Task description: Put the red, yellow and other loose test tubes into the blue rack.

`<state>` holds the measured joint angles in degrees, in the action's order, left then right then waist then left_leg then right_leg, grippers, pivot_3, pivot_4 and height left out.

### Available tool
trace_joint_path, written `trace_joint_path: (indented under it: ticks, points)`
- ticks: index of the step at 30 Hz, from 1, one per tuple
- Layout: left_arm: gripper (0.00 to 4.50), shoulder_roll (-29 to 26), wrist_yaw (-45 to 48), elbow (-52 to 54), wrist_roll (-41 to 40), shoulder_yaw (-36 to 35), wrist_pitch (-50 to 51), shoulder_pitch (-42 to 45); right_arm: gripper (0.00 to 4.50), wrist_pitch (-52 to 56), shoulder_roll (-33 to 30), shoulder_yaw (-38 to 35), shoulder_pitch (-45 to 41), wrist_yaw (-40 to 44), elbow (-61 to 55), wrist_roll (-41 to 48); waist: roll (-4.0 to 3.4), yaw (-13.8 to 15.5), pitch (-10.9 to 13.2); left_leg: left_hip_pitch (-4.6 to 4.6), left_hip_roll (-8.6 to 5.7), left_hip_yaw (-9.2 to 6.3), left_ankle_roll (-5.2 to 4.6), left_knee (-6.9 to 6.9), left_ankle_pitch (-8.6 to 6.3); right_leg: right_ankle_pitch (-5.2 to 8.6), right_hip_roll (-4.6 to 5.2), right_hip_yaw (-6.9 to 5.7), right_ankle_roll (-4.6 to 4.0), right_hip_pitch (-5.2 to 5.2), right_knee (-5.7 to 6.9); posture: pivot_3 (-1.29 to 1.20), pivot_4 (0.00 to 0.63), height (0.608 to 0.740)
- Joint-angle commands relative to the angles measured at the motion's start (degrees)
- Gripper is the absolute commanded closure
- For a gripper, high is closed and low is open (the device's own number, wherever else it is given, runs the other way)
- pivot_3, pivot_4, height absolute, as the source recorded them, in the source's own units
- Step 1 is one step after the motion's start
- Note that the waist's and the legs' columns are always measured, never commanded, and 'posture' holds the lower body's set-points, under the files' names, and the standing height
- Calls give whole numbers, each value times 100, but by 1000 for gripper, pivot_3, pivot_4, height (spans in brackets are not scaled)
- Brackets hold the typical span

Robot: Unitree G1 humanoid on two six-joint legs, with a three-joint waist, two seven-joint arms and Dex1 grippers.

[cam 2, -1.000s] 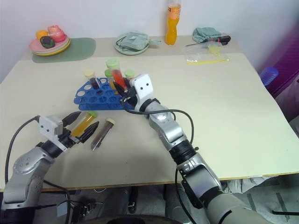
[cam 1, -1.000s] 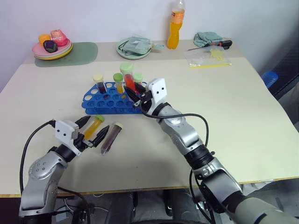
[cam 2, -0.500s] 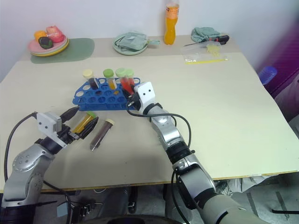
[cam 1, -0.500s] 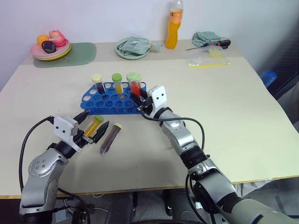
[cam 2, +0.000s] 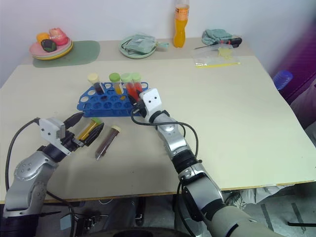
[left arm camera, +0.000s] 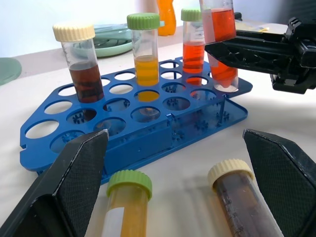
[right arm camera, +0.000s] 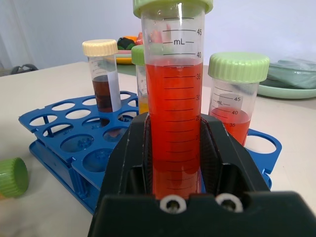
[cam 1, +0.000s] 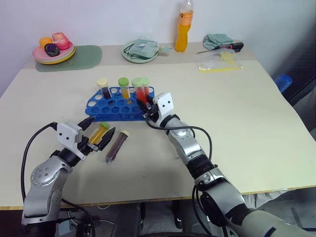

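Note:
The blue rack [cam 1: 116, 104] stands mid-table and holds a dark tube with a cream cap [cam 1: 102, 88], a yellow tube [cam 1: 124, 87] and a red tube [right arm camera: 236, 101]. My right gripper [cam 1: 144, 104] is shut on another red tube [right arm camera: 175, 94], held upright with its tip at a hole in the rack's right end [left arm camera: 224, 79]. Two loose test tubes lie in front of the rack: a yellow one [cam 1: 99, 133] and a dark one [cam 1: 116, 144]. My left gripper [cam 1: 97, 130] is open, with its fingers [left arm camera: 81, 173] on either side of the yellow tube and apart from it.
Along the far edge stand an orange drink bottle [cam 1: 184, 29], a pale green plate with a cloth [cam 1: 141, 50], a fruit plate [cam 1: 54, 51] on a green mat [cam 1: 81, 57], a plastic bag [cam 1: 219, 60] and a teal cloth [cam 1: 219, 39].
My right gripper has come down with the red tube, from tilted above the rack to upright at its right end. The left gripper has stayed put.

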<state>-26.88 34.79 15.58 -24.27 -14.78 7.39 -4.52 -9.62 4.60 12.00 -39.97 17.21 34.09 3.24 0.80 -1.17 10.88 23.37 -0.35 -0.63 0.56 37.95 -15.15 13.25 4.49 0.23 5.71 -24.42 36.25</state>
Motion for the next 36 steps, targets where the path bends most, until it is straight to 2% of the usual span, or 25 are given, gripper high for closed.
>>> trace_joint_path:
  ticks: [1,7,8,15,19,23,27,30,33,36]
  points:
    - [0,-34,-66,273,-33,-30,61,47,3164,-88,24,-129,-16,88,106,1,0,2,0,0,0,0,1,0,0,0,0,0,0,0,0,0,150,740]
    - [0,-80,-201,621,-112,-45,422,37,179,-374,20,-155,102,369,-407,58,-1,0,1,2,0,0,2,-1,1,0,0,0,0,-1,-1,0,150,740]
    - [0,-98,-249,734,-123,-35,540,51,44,-410,3,-164,127,403,-556,67,-2,1,1,2,0,0,2,-2,1,0,0,0,0,-1,-1,0,150,740]
    - [0,-228,-450,1167,-265,-134,1093,234,44,-64,-194,-200,386,585,-1381,115,-1,16,1,1,-1,-1,2,-2,1,0,1,0,0,-1,-1,0,150,740]
    - [0,-244,-489,1207,-240,-97,1157,267,44,477,-260,-218,493,551,-1669,118,-2,9,1,1,-1,-1,2,-2,1,0,0,0,0,-1,-1,0,150,740]
    - [0,-288,-459,1217,-255,-139,1177,240,44,1534,-380,-124,467,605,-2240,98,-2,12,1,2,0,-1,2,-2,1,0,0,0,-1,-1,-1,0,150,740]
    - [0,-342,-350,1120,-293,-226,1099,165,44,3441,-473,-191,332,719,-3128,525,-2,15,2,2,0,-1,2,-3,1,0,0,0,-1,-1,-2,0,150,740]
    - [0,-331,-278,1031,-267,-224,991,104,44,4417,-537,-192,156,704,-3515,668,-3,26,2,2,0,-2,2,-2,1,1,1,0,-2,-1,-2,0,150,740]
    - [0,-286,-231,936,-204,-169,855,66,44,5242,-498,-314,-168,589,-3578,828,-3,22,2,2,0,-1,2,-2,1,1,1,-1,-2,-1,-3,0,150,740]
    - [0,-250,-215,877,-156,-122,763,59,44,5572,-356,-540,-506,338,-3329,898,-3,26,2,3,0,-2,2,-3,1,1,0,-2,-3,-2,-4,0,150,740]
